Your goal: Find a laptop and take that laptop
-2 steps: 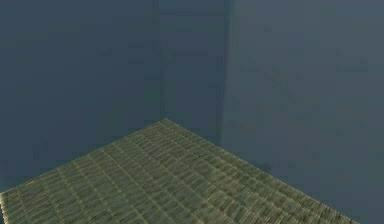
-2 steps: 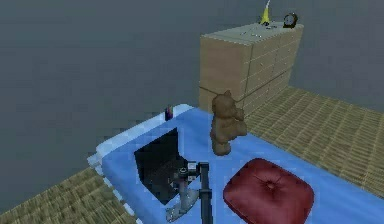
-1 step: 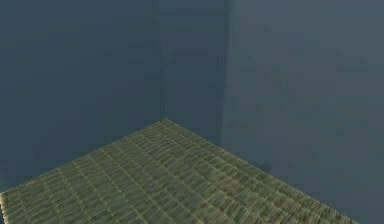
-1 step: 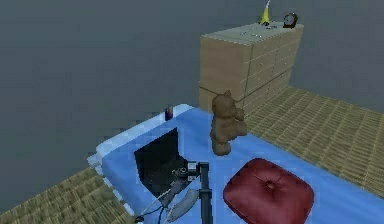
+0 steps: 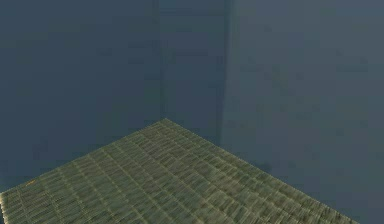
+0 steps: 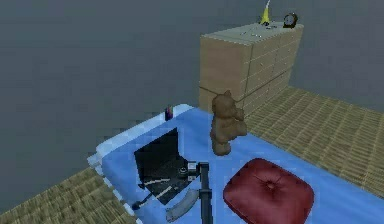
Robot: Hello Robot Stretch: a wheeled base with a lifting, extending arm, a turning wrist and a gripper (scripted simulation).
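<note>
Okay, you'll find the laptop [image 6: 160, 158] lower centre in the arm side view, lid up, lying on the blue bed [image 6: 330, 178]. The arm [image 6: 204, 198] rises from the bottom edge, and the gripper [image 6: 160, 190] sits right at the laptop's base, probably lined up for the grab. You can't tell whether it holds anything, because the laptop rests on the bed behind it. The teddy bear [image 6: 224, 123] and red cushion [image 6: 267, 190] lie just right of it, so watch for snags. The forward view faces a bare wall [image 5: 80, 70] corner, so the base likely stands side-on to reach.
</note>
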